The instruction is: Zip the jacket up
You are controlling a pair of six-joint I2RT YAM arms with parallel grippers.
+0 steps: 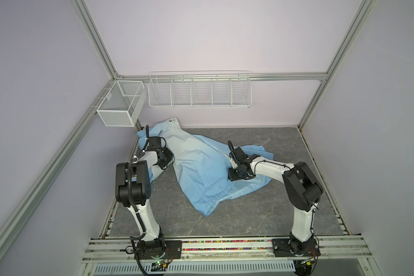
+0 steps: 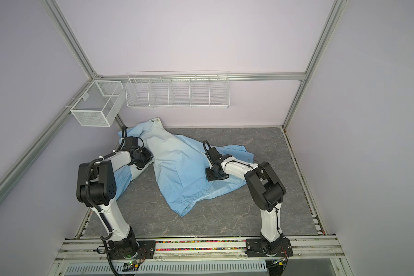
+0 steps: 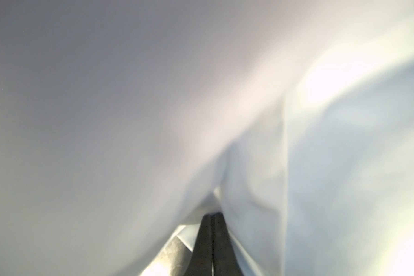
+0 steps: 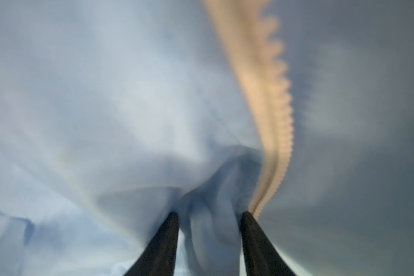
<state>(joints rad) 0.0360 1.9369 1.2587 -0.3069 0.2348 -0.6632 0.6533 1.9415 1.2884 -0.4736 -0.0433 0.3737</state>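
The light-blue jacket (image 1: 201,172) (image 2: 177,167) lies crumpled across the grey table, collar towards the back wall. My left gripper (image 1: 164,166) (image 2: 139,165) is down at the jacket's left edge. In the left wrist view it (image 3: 212,216) is shut, with pale fabric (image 3: 249,179) drawn taut from its tips. My right gripper (image 1: 232,177) (image 2: 210,178) presses into the jacket's right half. In the right wrist view its jaws (image 4: 209,215) stand apart with a bunched fold of blue fabric (image 4: 210,229) pinched between them. The cream zipper (image 4: 268,95) runs up from one fingertip.
A white mesh box (image 1: 121,102) (image 2: 97,105) hangs on the left frame rail. A white wire rack with several compartments (image 1: 200,92) (image 2: 177,90) is fixed to the back wall. Bare grey table (image 1: 225,222) (image 2: 213,219) lies in front of the jacket.
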